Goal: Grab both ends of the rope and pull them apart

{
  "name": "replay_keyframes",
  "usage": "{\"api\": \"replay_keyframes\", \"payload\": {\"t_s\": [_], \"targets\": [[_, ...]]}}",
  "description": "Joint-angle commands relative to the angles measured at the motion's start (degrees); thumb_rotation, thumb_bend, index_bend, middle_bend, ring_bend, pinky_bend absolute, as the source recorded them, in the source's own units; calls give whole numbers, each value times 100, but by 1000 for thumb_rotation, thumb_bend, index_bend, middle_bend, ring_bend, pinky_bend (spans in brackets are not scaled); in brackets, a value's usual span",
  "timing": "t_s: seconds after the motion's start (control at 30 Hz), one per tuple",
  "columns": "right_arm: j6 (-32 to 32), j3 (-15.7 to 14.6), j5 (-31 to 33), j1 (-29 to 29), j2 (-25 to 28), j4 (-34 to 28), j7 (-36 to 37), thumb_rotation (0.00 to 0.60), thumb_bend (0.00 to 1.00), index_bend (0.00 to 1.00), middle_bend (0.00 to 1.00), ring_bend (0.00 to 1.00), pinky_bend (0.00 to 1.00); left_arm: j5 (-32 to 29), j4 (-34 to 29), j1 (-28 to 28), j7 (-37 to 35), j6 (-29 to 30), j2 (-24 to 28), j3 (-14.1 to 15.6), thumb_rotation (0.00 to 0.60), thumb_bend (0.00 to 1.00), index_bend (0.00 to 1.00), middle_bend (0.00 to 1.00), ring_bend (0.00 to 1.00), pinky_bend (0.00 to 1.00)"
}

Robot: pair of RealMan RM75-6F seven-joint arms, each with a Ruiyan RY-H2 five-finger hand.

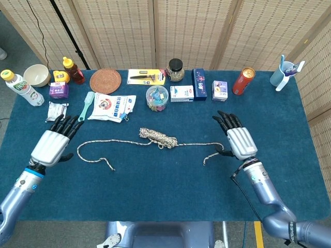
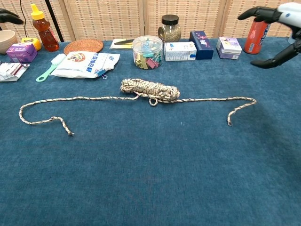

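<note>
A speckled rope (image 1: 158,137) (image 2: 150,90) lies on the blue table, coiled in a bundle at the middle. Its left end (image 2: 69,133) curls back on the cloth and its right end (image 2: 229,123) hooks downward. My left hand (image 1: 51,144) hovers just left of the left loop, fingers spread, holding nothing. My right hand (image 1: 238,140) sits just right of the right end, fingers spread and empty; in the chest view its fingers (image 2: 268,19) show at the top right.
Along the back stand a clip tub (image 1: 156,97), jar (image 1: 176,70), boxes (image 1: 199,83), red can (image 1: 243,80), snack bag (image 1: 113,107), green brush (image 1: 85,107), wicker coaster (image 1: 105,80), bottles and bowl (image 1: 36,75). Blue cup (image 1: 282,73) at far right.
</note>
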Motion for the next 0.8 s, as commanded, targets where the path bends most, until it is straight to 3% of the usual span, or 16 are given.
{"api": "replay_keyframes", "payload": {"t_s": [0.03,0.27,0.8], "targets": [[257,-26,48,-182,64,32,-143,600,324,247,90,20,19,-222,-90,322,-64,342,165,-6,600,119,111,27,0,0],[711,-179,74,-587,333,-101,-373,600,323,379,219,170,144,-301,-47,1016,-264,1066,477,164,600,119,227,95,30,0],[1504,-721,-127,-1452,777,-795,-841,600,324,434,257,185,144,30,219,2158,-766,2192,532,556,600,122,294,156,81,0]]}}
